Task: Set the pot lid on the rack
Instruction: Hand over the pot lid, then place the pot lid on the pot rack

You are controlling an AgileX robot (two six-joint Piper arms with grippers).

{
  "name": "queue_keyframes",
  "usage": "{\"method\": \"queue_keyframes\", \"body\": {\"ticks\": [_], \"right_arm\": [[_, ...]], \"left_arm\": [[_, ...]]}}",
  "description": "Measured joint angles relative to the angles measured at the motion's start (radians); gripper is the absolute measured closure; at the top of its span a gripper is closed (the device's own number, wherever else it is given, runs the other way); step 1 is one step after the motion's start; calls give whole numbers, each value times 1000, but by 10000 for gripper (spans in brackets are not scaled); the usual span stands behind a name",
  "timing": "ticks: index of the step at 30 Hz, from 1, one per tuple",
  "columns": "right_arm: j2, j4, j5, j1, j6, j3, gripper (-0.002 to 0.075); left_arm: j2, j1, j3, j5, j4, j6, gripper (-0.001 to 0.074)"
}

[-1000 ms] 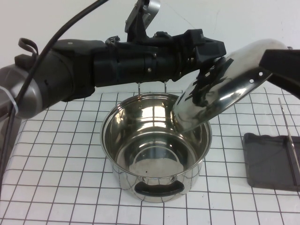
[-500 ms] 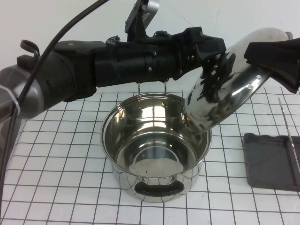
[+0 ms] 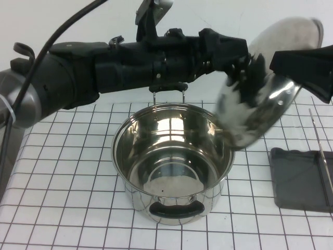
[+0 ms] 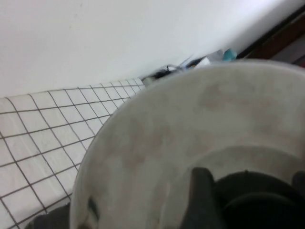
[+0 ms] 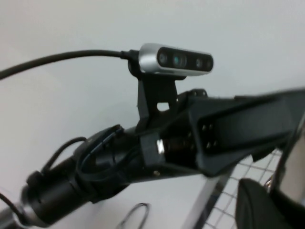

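Note:
The pot lid [image 3: 260, 104] hangs tilted almost on edge above the right rim of the steel pot [image 3: 171, 166]. My left gripper [image 3: 243, 56] reaches across from the left and is opening at the lid's black knob [image 4: 252, 198], with the dome [image 4: 190, 119] filling the left wrist view. My right gripper [image 3: 276, 61] meets the lid from the right and is shut on its rim [image 5: 293, 162]; one finger [image 5: 255, 205] shows there. The rack [image 3: 297, 179] is a dark grey tray at the right with thin rods [image 3: 318, 146].
The deep pot with a black handle [image 3: 177, 209] stands mid-table on the checked cloth [image 3: 62, 182]. The left arm [image 5: 143, 157] with its camera fills the right wrist view. A white wall stands behind the table.
The lid has swung up and to the right, from lying slanted over the pot's rim to nearly on edge. The left arm has barely moved; the right gripper has shifted a little at the lid.

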Motion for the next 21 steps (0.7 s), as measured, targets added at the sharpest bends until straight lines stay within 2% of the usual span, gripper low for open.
{"method": "queue_keyframes", "body": {"ticks": [2, 5, 7, 10, 15, 17, 21], "right_arm": [[0, -6, 0, 0, -41, -8, 679], [2, -12, -2, 0, -86, -17, 692], [2, -20, 1, 0, -117, -23, 693], [2, -19, -6, 0, -179, -27, 694], [2, -28, -10, 0, -229, -38, 694], [2, -51, -10, 0, -236, -57, 694], [-13, -216, -14, 0, -229, -106, 694]], "left_arm": [[2, 8, 0, 28, 24, 12, 290], [2, 30, 0, 85, 40, 15, 185], [2, 55, 0, 134, 44, 8, 165], [2, 106, 0, 213, 46, -20, 177], [2, 191, 0, 356, 56, -75, 286], [2, 225, 0, 415, 92, -84, 370], [-14, 278, 0, 453, 251, -91, 631]]}}
